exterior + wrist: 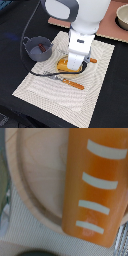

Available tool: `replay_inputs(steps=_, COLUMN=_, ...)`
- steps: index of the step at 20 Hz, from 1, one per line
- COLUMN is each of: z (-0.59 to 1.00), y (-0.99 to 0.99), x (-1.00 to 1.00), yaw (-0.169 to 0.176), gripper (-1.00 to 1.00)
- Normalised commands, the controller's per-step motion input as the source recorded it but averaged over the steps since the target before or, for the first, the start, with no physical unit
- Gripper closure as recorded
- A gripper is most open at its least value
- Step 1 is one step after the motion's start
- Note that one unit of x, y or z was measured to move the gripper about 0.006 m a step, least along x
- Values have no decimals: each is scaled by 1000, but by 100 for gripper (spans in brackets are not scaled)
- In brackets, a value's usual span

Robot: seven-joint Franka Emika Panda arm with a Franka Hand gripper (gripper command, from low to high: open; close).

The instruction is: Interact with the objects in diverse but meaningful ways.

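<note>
orange bread loaf (pixel 95 188), white stripes, apparently lying on tan round plate (pixel 40 173).

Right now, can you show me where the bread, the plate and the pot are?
bread loaf (pixel 95 188), wrist view, on its orange top between the white stripes.
plate (pixel 40 173), wrist view, on its bare tan middle.
pot (pixel 35 52), exterior view, on its grey rim.

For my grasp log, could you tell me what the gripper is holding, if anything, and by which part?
It cannot be told: the arm hides the gripper above the bread loaf on the plate, and the wrist view shows no fingers.
</note>
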Motion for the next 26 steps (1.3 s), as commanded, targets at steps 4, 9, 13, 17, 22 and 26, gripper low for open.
replay_inputs(steps=4, z=-212, y=-311, x=-256, yaw=16, gripper=-100)
replay_inputs(steps=9, z=-248, y=-315, x=-249, yaw=0, gripper=-100)
replay_inputs(steps=13, z=-271, y=-262, x=-268, yaw=0, gripper=-100)
replay_inputs(steps=17, z=-289, y=-281, x=-310, yaw=0, gripper=100)
replay_inputs(steps=22, z=-222, y=-293, x=-277, yaw=0, gripper=100)
replay_inputs(steps=26, z=-213, y=-321, x=-239, yaw=0, gripper=100)
